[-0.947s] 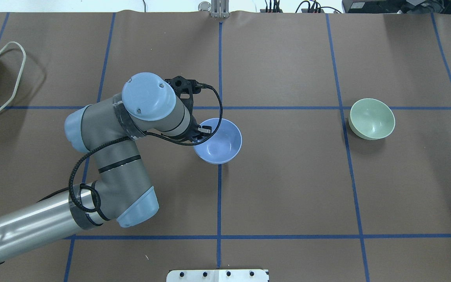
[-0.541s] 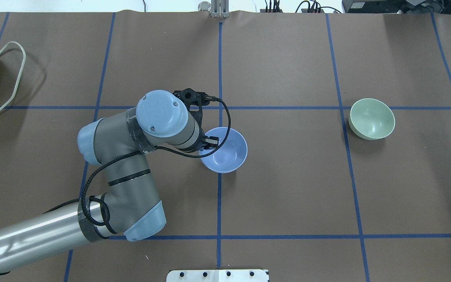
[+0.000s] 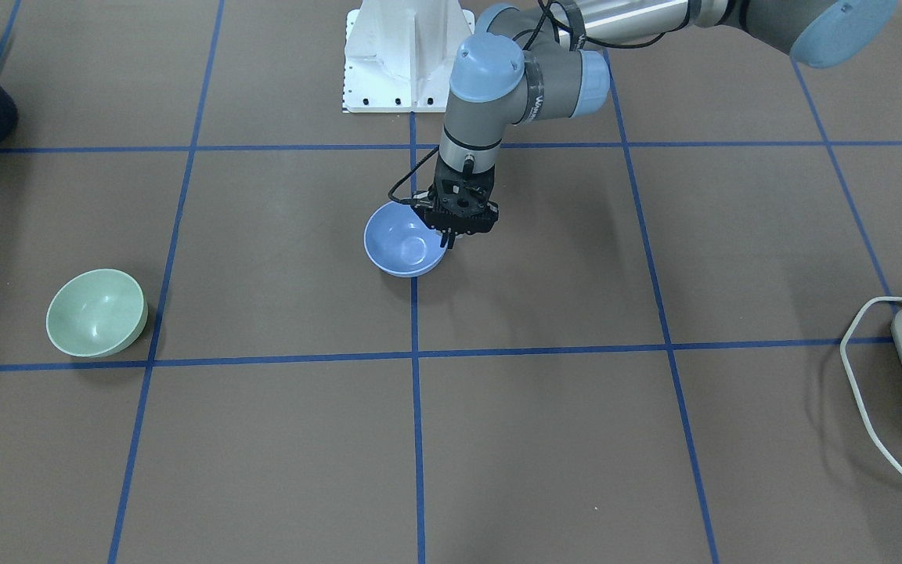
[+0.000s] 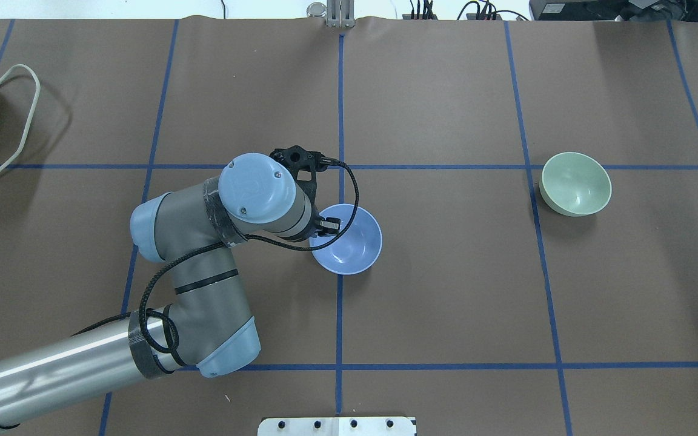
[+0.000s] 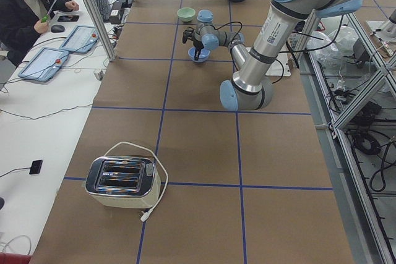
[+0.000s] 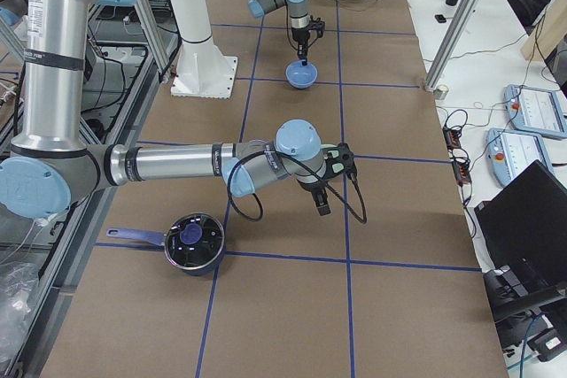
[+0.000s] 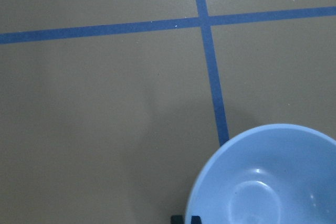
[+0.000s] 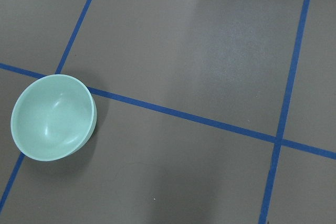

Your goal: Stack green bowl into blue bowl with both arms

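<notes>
The periwinkle-blue bowl [image 4: 352, 245] is near the table's middle, on a tape line. It also shows in the front view [image 3: 400, 247] and the left wrist view [image 7: 268, 182]. My left gripper [image 4: 326, 225] is shut on the blue bowl's left rim, one finger inside and one outside; in the front view it [image 3: 448, 237] holds the bowl's right rim. The pale green bowl [image 4: 575, 183] sits upright far to the right, alone, also in the front view [image 3: 95, 312] and right wrist view [image 8: 51, 116]. My right gripper [image 6: 321, 208] shows only in the right side view; it is wide open.
A toaster [image 5: 120, 180] with a white cord stands at the table's left end. A dark pot [image 6: 193, 241] with a blue handle sits at the right end. The white pedestal [image 3: 408, 55] is at the robot's side. Blue tape lines grid the brown table.
My left arm has carried the blue bowl towards the robot's side of the table and slightly right, still gripping the rim. The green bowl has not moved.
</notes>
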`<state>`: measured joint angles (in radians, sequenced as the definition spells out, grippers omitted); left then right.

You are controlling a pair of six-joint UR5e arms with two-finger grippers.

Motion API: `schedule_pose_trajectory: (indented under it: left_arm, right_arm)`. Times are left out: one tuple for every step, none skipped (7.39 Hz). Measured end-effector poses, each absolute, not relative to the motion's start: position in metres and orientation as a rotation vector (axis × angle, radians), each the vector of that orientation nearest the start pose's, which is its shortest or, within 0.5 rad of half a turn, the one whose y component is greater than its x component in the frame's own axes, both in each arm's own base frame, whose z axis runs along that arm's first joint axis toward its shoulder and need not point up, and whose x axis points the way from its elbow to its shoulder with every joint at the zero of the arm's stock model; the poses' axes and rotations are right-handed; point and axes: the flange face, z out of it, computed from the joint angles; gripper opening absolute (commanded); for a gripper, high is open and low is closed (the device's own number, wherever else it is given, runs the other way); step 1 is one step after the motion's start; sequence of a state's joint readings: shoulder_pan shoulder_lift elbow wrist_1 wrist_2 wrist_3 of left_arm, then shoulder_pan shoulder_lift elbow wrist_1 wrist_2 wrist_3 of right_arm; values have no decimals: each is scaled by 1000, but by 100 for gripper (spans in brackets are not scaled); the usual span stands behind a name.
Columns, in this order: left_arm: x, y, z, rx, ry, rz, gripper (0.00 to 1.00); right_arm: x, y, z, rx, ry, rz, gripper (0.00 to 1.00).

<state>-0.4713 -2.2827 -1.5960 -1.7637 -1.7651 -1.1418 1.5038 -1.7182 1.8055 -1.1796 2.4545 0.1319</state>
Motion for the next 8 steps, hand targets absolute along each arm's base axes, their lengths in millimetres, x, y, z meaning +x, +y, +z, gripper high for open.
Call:
schedule_pose_trajectory:
  left_arm:
    - [577,-423,199,247,914,51,99]
    - [574,-423,195,262,918,47,99]
    - [556,-433,185,288,930,35,99]
    - [519,-457,176,300,928,35,98]
    - [466,-487,177,294,895,70,98]
    - [404,-514,191,293,849,125,98]
    - [338,-538,219,287,811,161,98]
    - [268,-563,261,286,766,184,99]
  right_arm:
    - [26,-449,558,359,-903,-152,100]
    - [26,-450,558,360,-902,-149,100]
    - [26,-453,555,358,-901,-135,100]
    - [23,-459,550,353,-901,-112,100]
    - [17,-466,543,344,-900,-88,100]
    - [7,-475,534,332,-894,-59,100]
    - [-7,-483,525,315,-892,-36,100]
    - [-23,-492,516,298,-891,-27,100]
